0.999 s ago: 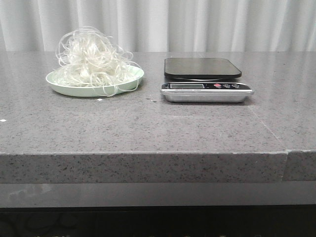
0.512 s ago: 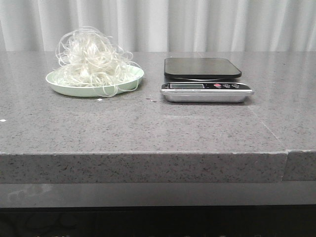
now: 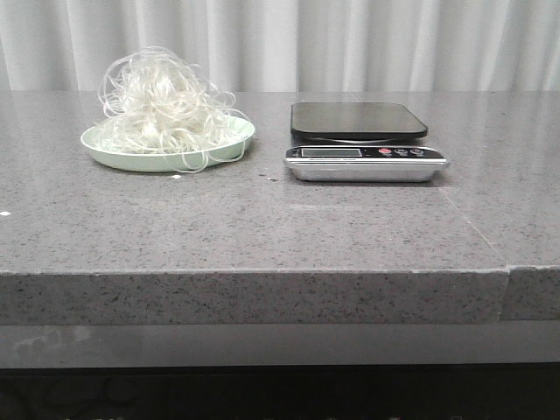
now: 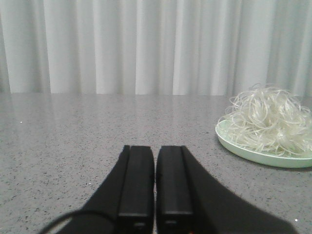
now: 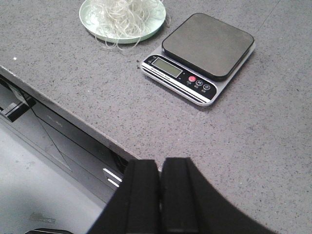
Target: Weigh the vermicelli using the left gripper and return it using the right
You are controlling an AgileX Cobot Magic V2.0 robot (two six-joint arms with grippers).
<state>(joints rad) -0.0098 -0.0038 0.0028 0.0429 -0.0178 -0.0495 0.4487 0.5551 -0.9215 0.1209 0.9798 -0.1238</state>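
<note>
The vermicelli [image 3: 162, 101] is a fluffy white mound of thin curly strands on a pale green plate [image 3: 229, 147] at the table's back left. It also shows in the left wrist view [image 4: 268, 119] and in the right wrist view [image 5: 122, 12]. A kitchen scale [image 3: 360, 140] with a black platform and silver front stands to the right of the plate, with nothing on its platform [image 5: 208, 45]. My left gripper [image 4: 155, 148] is shut and empty, low over the table, well short of the plate. My right gripper [image 5: 160, 163] is shut and empty above the table's front edge. Neither gripper shows in the front view.
The grey speckled stone table [image 3: 262, 219] has its front edge near me [image 5: 73, 117], with a dark cabinet below. A white curtain [image 3: 350, 44] hangs behind the table. A few small crumbs [image 3: 267, 173] lie between plate and scale.
</note>
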